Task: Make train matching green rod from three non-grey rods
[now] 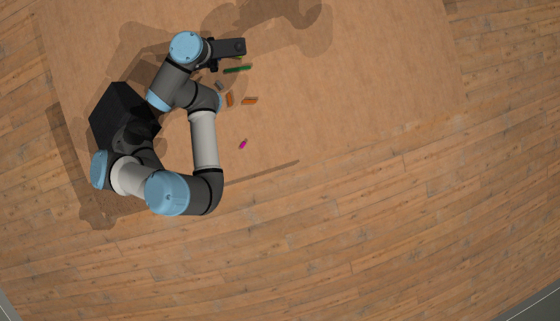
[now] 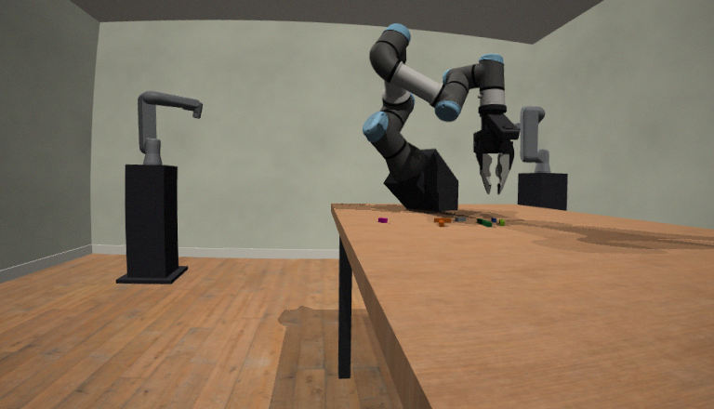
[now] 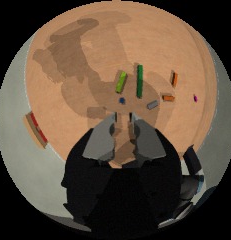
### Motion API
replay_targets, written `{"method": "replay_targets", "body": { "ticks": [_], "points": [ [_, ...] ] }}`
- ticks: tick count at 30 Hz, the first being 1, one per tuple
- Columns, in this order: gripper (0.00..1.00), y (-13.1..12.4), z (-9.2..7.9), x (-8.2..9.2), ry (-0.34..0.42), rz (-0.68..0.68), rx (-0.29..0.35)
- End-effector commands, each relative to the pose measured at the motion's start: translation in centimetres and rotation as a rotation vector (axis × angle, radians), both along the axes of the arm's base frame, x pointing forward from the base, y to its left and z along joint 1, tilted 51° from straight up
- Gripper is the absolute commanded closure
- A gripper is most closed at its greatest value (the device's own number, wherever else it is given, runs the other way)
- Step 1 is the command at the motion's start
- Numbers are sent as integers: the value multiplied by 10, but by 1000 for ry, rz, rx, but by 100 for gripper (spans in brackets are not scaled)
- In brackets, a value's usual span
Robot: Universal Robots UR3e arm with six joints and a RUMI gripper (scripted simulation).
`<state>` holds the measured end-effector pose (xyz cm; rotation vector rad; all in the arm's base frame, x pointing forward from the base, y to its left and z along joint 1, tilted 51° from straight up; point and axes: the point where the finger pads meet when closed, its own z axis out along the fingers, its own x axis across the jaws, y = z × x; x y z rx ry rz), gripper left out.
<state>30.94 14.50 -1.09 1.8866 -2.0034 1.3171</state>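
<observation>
On the wooden surface [image 1: 351, 74] [image 2: 526, 304] [image 3: 145, 25], the blue rod [image 1: 219, 59] [image 2: 494, 219] [image 3: 122, 101] lies below the raised claw [image 1: 227, 47] [image 2: 493, 192] [image 3: 123, 116], which is nearly closed and empty; descending without widening could land a fingertip on that rod, knocking it towards the lime rod [image 1: 238, 57] [image 2: 501, 222] [image 3: 121, 82].

In the wrist view, on the table [image 1: 351, 74] [image 2: 526, 304] [image 3: 105, 30], the longest rod [image 1: 237, 69] [image 2: 484, 222] [image 3: 140, 81] lies right of the second-longest rod [image 1: 239, 57] [image 2: 501, 222] [image 3: 121, 82], apart from it. Below the latter lies the shortest rod [image 1: 219, 59] [image 2: 494, 219] [image 3: 122, 101]. To the right follow a lower rod [image 1: 219, 84] [image 2: 460, 218] [image 3: 153, 105], a middle rod [image 1: 230, 99] [image 2: 444, 219] [image 3: 168, 98], an upper rod [image 1: 249, 101] [image 2: 441, 223] [image 3: 175, 79] and, well apart, the outermost rod [image 1: 243, 144] [image 2: 382, 219] [image 3: 196, 98].
</observation>
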Motion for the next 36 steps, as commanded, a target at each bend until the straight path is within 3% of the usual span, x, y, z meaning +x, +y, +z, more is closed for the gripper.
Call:
{"method": "replay_targets", "body": {
  "ticks": [1,36],
  "points": [
    [86,1,0,0,-1,2,0],
    [86,-18,-18,15,1,2,-3]
  ]
}}
